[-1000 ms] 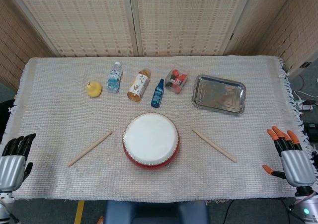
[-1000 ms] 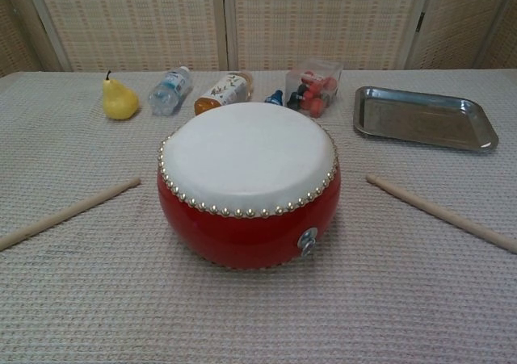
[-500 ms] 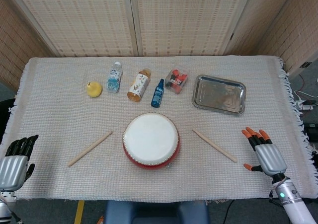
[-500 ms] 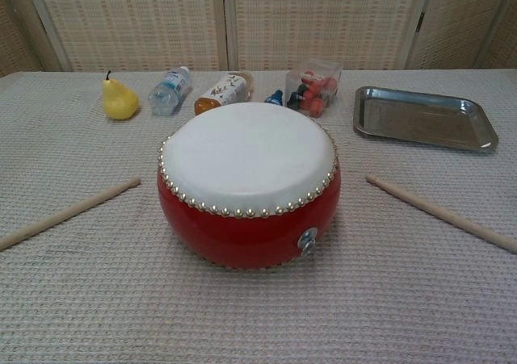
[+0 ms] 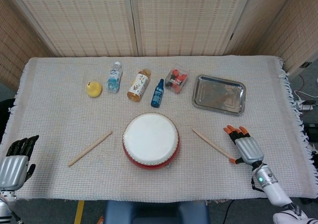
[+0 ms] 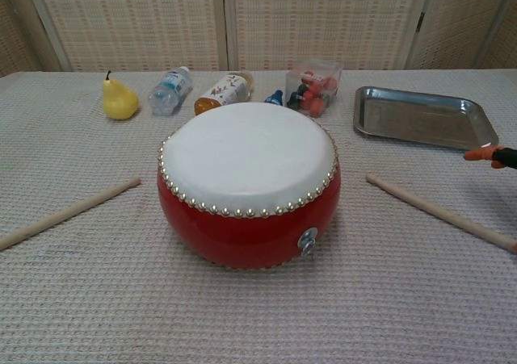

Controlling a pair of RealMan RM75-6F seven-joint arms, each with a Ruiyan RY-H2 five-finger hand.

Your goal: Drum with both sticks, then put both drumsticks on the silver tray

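Note:
A red drum point(image 5: 151, 140) point(image 6: 249, 180) with a white skin stands at the front middle of the table. One wooden drumstick point(image 5: 90, 148) point(image 6: 68, 211) lies to its left, another drumstick point(image 5: 214, 145) point(image 6: 439, 211) to its right. The silver tray point(image 5: 219, 94) point(image 6: 423, 118) sits empty at the back right. My right hand point(image 5: 242, 145) hovers open just right of the right stick's near end, its orange fingertips point(image 6: 483, 153) entering the chest view. My left hand point(image 5: 15, 158) waits open at the table's front left corner, far from the left stick.
Along the back lie a yellow pear point(image 5: 94, 89), a water bottle point(image 5: 114, 77), a tea bottle point(image 5: 139, 84), a small blue bottle point(image 5: 157, 93) and a clear box of red items point(image 5: 177, 80). A woven cloth point(image 5: 59, 110) covers the table.
My right hand has moved left from the table's right edge to the near end of the right drumstick. The left hand has barely shifted. Sticks and drum lie unchanged.

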